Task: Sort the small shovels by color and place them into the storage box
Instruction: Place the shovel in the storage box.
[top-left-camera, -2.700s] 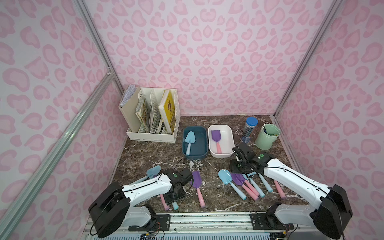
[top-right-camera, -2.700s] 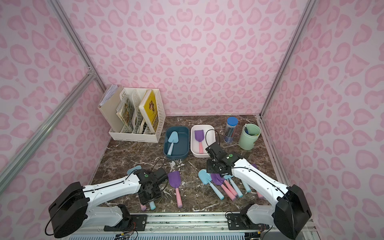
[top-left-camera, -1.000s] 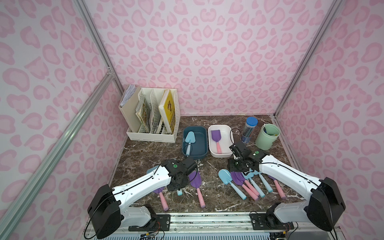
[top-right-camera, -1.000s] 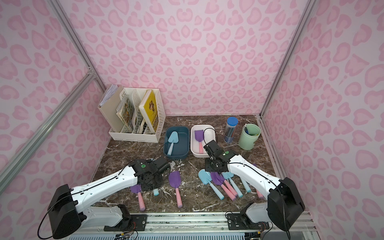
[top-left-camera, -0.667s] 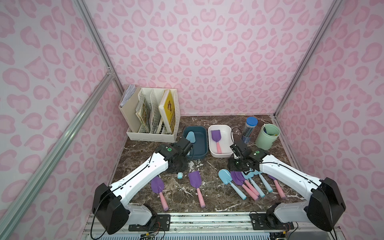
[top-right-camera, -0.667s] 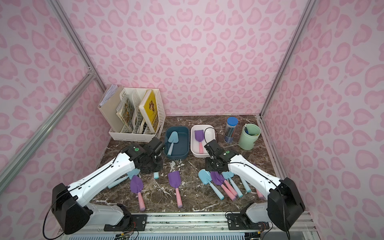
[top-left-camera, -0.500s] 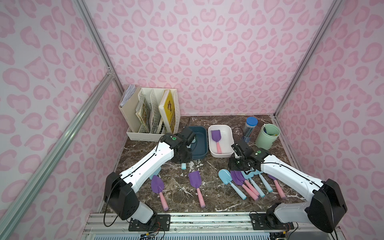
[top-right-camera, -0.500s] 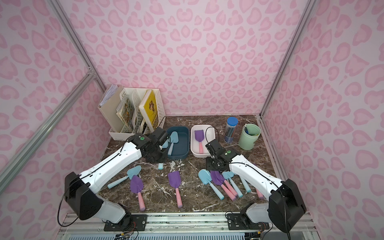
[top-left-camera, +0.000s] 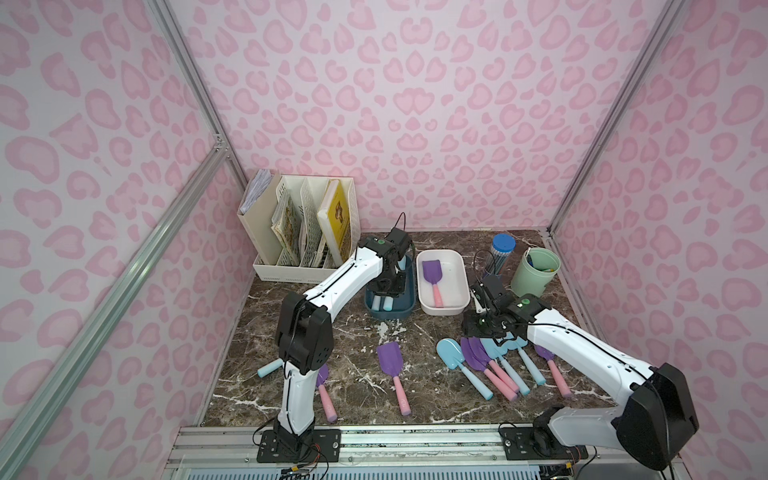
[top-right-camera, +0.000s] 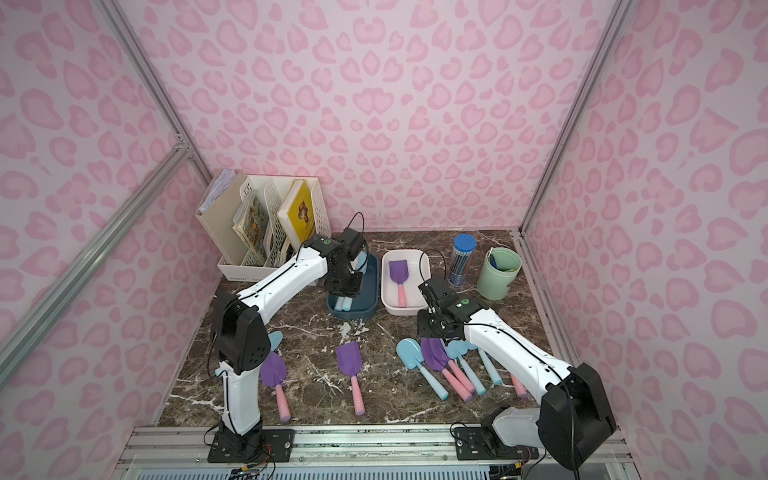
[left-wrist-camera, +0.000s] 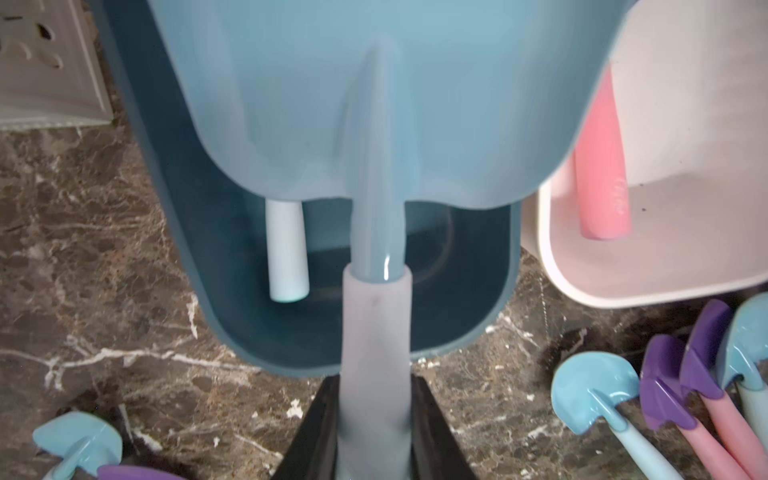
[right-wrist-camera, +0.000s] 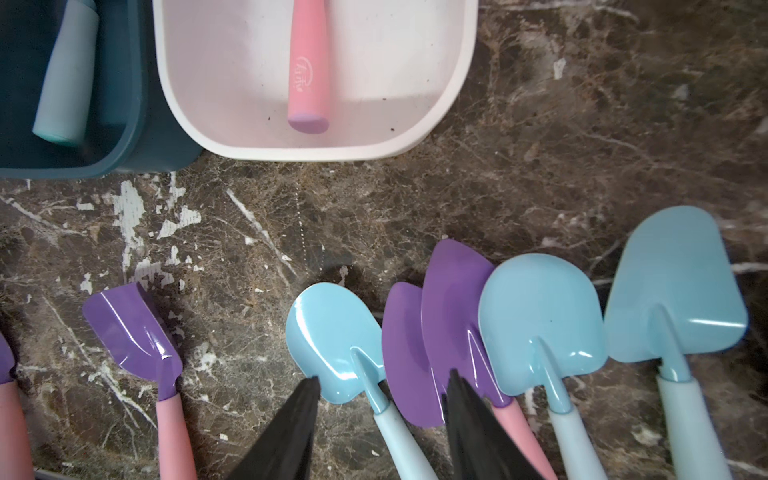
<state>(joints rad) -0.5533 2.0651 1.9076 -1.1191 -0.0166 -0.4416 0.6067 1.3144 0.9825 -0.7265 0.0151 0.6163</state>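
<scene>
My left gripper (left-wrist-camera: 376, 401) is shut on the handle of a light blue shovel (left-wrist-camera: 374, 104), holding it over the dark blue storage box (top-left-camera: 409, 306), also seen as the box (left-wrist-camera: 174, 232). Another light blue shovel's handle (left-wrist-camera: 286, 249) lies inside that box. The white box (top-left-camera: 462, 266) holds a purple shovel with a pink handle (top-left-camera: 432, 274). My right gripper (right-wrist-camera: 382, 376) is open well above a row of several blue and purple shovels (top-left-camera: 478, 361) on the table, its fingertips around none of them. A lone purple shovel (top-left-camera: 390, 361) lies in the middle.
A cream file rack (top-left-camera: 307, 232) stands at the back left. A blue-capped pencil tube (top-left-camera: 500, 257) and a green cup (top-left-camera: 536, 274) stand at the back right. A purple shovel (top-left-camera: 323, 386) and a light blue handle (top-left-camera: 269, 368) lie by the left arm's base.
My left arm has carried the light blue shovel from the front left of the table back to over the dark blue box. The right gripper has hardly moved.
</scene>
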